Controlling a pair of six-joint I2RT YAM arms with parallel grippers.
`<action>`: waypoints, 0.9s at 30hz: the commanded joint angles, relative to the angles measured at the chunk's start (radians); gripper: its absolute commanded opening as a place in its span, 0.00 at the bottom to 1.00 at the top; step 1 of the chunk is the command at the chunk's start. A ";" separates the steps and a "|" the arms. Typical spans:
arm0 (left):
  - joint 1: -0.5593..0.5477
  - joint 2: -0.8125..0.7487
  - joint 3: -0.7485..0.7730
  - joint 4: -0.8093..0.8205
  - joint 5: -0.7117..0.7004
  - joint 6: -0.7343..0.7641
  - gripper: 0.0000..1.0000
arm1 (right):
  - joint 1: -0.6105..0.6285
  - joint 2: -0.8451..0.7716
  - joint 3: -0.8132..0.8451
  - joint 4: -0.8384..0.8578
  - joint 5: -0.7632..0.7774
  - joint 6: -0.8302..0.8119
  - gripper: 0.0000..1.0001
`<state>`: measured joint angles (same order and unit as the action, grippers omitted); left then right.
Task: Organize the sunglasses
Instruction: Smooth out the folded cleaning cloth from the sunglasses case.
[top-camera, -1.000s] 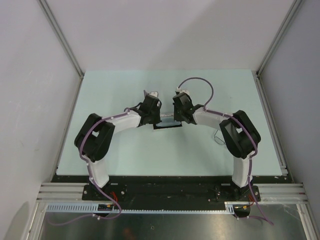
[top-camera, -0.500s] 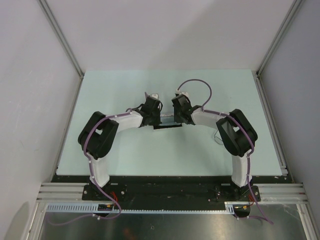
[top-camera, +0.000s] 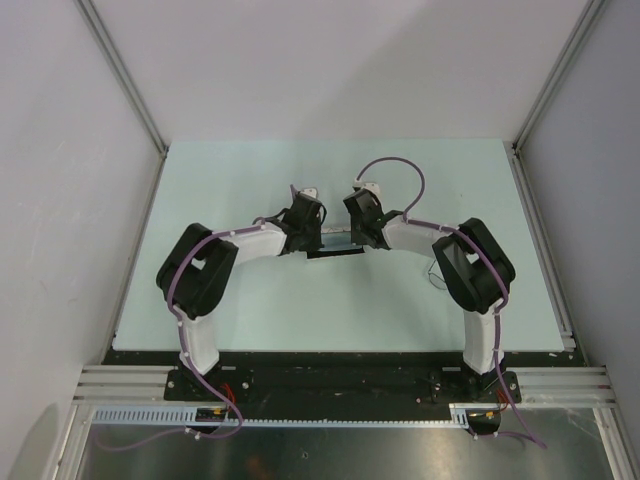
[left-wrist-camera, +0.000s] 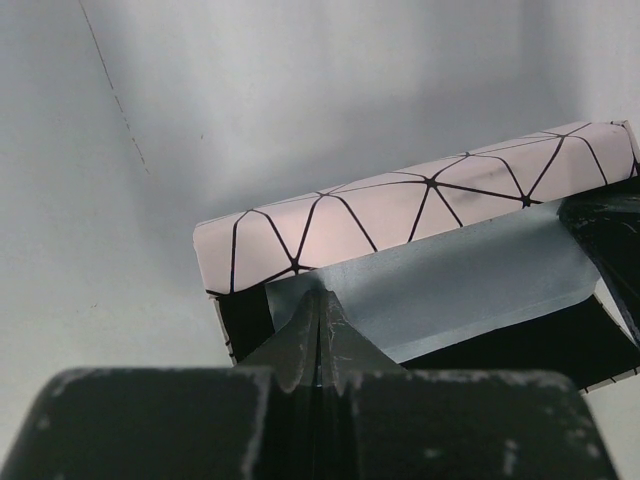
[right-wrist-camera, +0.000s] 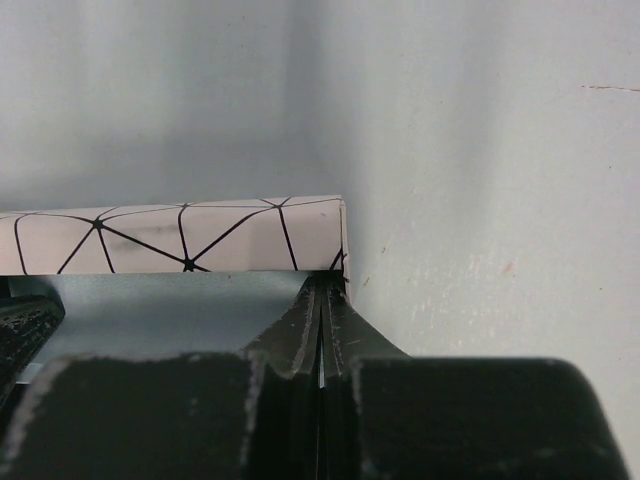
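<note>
a folding case (top-camera: 335, 250) is seen lying on the table (top-camera: 250, 300), near its middle and between the two wrists. its outer shell is pale pink and crossed by black lines that form triangles. a grey-blue cloth (left-wrist-camera: 470, 270) is lying in the case, and black lining is shown under it.

the left gripper (left-wrist-camera: 318, 345) is set at the left part of the case. its jaws are pressed together, with the far left corner of the cloth pinched between them and no gap shown. the right gripper (right-wrist-camera: 322, 335) is set at the right end of the case. its jaws are likewise closed tight, and the cloth's right corner is caught between them, just below the pink shell. in the left wrist view, one dark finger of the right gripper is seen over the cloth's far right end.

both arms are bent inward from their bases, so that the two wrists are brought close together over the case without touching.

a thin dark wiry thing (top-camera: 437, 276) is seen on the table just beside the right arm; it is too small to be made out.
</note>
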<state>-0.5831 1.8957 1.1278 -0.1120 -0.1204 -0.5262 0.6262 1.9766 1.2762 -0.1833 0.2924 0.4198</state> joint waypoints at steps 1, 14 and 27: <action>0.000 -0.018 -0.007 -0.011 -0.038 -0.005 0.01 | 0.004 -0.051 0.040 0.019 0.036 -0.016 0.00; 0.000 -0.075 0.012 -0.014 -0.033 0.008 0.03 | 0.007 -0.042 0.052 0.061 -0.039 -0.016 0.00; -0.003 -0.023 0.023 -0.012 -0.051 0.003 0.05 | 0.004 0.030 0.052 0.067 -0.030 0.008 0.00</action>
<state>-0.5831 1.8736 1.1278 -0.1276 -0.1375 -0.5232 0.6312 1.9621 1.2987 -0.1482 0.2432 0.4141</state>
